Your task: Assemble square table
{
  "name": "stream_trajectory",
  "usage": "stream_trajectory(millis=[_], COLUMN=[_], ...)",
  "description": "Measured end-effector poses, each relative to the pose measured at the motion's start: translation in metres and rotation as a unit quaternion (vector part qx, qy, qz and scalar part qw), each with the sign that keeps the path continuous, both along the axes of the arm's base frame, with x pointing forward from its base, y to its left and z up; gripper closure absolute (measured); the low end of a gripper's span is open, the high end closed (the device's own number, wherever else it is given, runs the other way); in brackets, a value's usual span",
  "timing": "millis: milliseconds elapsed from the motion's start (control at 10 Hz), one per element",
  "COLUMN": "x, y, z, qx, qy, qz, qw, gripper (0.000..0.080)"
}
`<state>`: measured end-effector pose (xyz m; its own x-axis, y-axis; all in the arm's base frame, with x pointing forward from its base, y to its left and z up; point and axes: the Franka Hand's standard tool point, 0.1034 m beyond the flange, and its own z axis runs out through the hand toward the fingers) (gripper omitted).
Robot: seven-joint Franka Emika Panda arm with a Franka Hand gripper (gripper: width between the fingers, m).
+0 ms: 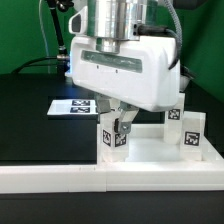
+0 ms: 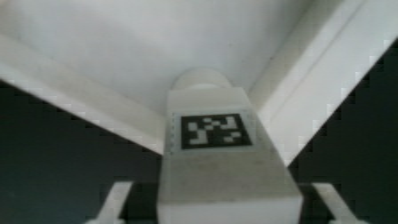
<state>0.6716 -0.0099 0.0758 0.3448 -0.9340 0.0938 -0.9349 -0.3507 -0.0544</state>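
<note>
no readable writing, only a square tag [image 2: 215,130] on the leg [image 2: 221,150] between my gripper [image 1: 120,128] jaws; i can't tell whether they grip it; table top [image 1: 150,150] rim just beside

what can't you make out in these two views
- Grip: in the wrist view the fingers flank the leg, but contact is cut off by the picture's edge; in the exterior view the near finger shows against the leg's side.
- Tabletop: mostly in plain sight in the exterior view, but corner sockets are unseen.
- Leg count: three legs show; a fourth is not visible.
- Marker board: tags too small to read.
</note>
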Motion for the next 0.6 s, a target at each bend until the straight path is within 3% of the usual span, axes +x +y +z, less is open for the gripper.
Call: stream_trajectory(millis=[300, 600], x=[-0.0013, -0.0037], y=[-0.0027, -0.0024], z=[-0.0005, -0.0009], qx=[0.01, 0.046], qy=[-0.005, -0.006], qz=[-0.124, -0.341], qw=[0.992, 0.939], gripper=[0.0509, 0.0509])
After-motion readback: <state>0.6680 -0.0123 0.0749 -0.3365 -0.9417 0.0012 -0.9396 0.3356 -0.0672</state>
